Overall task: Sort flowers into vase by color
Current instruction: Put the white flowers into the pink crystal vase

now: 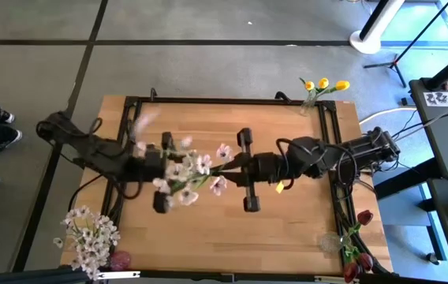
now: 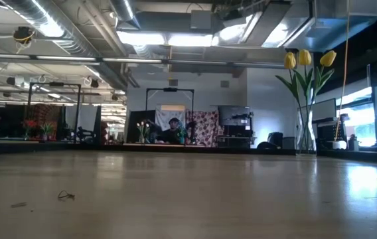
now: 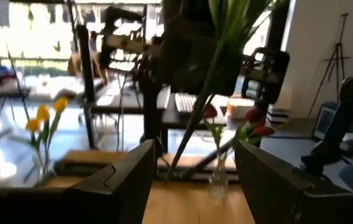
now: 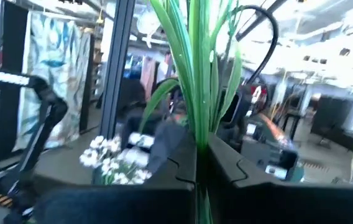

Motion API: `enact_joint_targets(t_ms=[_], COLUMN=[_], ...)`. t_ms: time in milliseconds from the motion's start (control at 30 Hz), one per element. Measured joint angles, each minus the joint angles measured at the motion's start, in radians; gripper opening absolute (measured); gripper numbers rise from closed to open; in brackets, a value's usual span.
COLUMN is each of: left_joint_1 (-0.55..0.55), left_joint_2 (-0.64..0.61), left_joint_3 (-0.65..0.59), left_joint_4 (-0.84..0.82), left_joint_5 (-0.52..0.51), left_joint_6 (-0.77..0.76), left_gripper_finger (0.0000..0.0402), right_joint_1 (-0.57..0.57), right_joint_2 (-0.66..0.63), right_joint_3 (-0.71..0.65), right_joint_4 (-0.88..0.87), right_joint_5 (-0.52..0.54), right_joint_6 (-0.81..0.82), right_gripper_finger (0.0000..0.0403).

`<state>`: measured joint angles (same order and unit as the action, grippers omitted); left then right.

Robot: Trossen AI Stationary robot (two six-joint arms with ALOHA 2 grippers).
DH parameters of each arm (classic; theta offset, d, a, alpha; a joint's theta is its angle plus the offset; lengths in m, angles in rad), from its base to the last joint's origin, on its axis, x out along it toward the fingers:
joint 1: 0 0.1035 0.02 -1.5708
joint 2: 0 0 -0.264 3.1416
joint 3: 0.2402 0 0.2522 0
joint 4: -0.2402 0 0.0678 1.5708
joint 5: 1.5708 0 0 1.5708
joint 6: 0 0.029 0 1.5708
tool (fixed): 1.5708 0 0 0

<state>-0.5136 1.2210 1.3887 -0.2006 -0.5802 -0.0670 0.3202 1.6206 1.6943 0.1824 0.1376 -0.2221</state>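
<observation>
Your wooden table (image 1: 287, 221) sits on grey floor, a lit office hall beyond it in the low view. At upper right of the high view, yellow tulips (image 1: 324, 84) stand in a glass vase (image 2: 306, 136). Dark red tulips (image 1: 358, 252) are at lower right, white-pink sprays (image 1: 90, 237) at lower left. At centre, your right gripper (image 4: 196, 158) is clamped on a blossom spray's (image 1: 186, 173) green stems (image 4: 196, 68). Your left gripper (image 3: 192, 171) stands wide, gripping nothing.

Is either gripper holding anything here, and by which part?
The right gripper is shut on the white spray's green stems. The left gripper is open, holding nothing.
</observation>
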Motion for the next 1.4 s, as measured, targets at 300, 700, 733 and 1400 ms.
enact_joint_targets(t_ms=[300, 700, 733, 1400], left_joint_1=[0.024, 0.012, 0.014, 0.065], left_joint_2=[0.045, -0.013, -0.005, 0.094], left_joint_3=[-0.002, -0.002, -0.002, -0.002], left_joint_4=[0.132, 0.220, 0.248, 0.379], left_joint_5=[-0.025, 0.011, 0.037, 0.119], left_joint_6=[0.097, 0.130, 0.142, 0.086], left_gripper_finger=[0.0216, 0.0216, 0.0216, 0.0180], right_joint_1=[0.043, 0.124, 0.113, 0.072], right_joint_2=[-0.002, -0.033, -0.025, 0.052], right_joint_3=[-0.002, -0.001, -0.001, -0.001], right_joint_4=[0.278, 0.103, 0.064, -0.004], right_joint_5=[0.024, 0.277, 0.306, 0.291], right_joint_6=[-0.143, -0.141, -0.111, 0.027], right_gripper_finger=[0.0008, 0.0008, 0.0009, 0.0049])
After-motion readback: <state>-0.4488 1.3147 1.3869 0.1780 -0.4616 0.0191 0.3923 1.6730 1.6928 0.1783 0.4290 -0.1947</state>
